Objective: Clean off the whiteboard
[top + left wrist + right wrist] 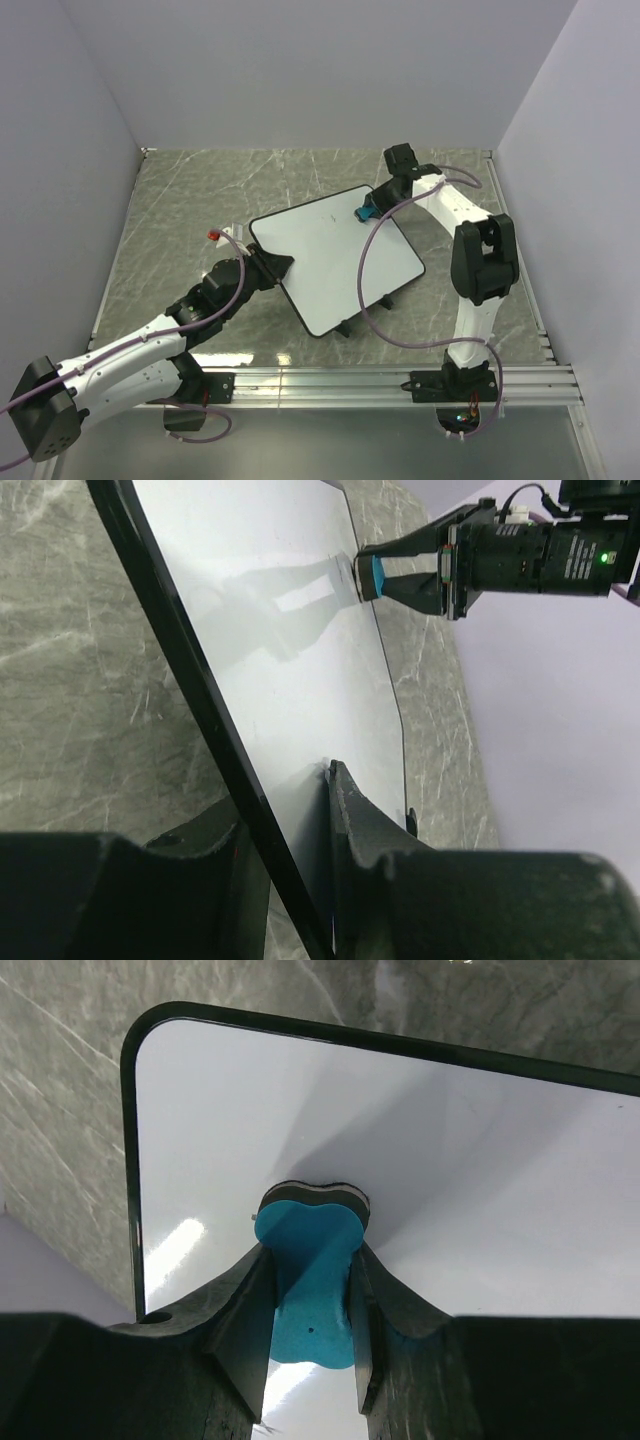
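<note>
The whiteboard (330, 265) sits near the middle of the grey marbled counter (180, 200), turned so that its corners point roughly to 12, 3, 6 and 9 o'clock. Two small black feet (345, 328) stick out from its edge at about 5 o'clock. Its white face looks almost clean from above. It is tilted, with its 9 o'clock side lifted.

The left end effector (272, 265) comes in from 8 o'clock and is closed on the board's rim at its 9 o'clock side. In the left wrist view the thin black rim runs between the two dark fingers (345, 820), one on the white face and one beneath.

The right end effector (370, 211) reaches over from 3 o'clock to the board's far part, at about 1 o'clock from its centre. It is clamped on a blue eraser (364, 215). In the right wrist view the eraser (305, 1260) is squeezed between the fingers and its dark felt end presses against the white surface, near a rounded corner of the board. The left wrist view shows the same eraser (375, 578) touching the board by the far rim.

A small red-and-white object (215, 235) is fixed to the left end effector, just beside the board's 9 o'clock corner.
</note>
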Robot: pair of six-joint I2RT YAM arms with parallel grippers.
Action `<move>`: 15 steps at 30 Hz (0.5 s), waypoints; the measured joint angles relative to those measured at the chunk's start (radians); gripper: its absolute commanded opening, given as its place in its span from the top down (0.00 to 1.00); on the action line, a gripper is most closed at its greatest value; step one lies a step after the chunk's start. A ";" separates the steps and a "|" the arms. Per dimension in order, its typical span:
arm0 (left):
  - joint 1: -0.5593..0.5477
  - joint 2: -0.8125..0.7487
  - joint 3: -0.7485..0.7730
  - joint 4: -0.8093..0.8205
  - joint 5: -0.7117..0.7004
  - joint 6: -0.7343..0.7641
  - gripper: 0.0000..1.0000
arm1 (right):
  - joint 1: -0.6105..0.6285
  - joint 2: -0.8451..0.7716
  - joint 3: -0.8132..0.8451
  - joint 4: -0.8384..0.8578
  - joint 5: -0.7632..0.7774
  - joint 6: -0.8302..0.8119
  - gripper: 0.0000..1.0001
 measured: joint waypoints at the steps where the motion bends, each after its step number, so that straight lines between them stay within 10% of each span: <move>1: 0.000 0.000 0.000 0.000 0.000 -0.002 1.00 | -0.001 -0.005 -0.011 0.003 0.001 0.002 1.00; 15: -0.007 0.003 0.000 -0.004 0.000 0.009 1.00 | -0.105 -0.115 -0.204 0.008 0.003 -0.009 1.00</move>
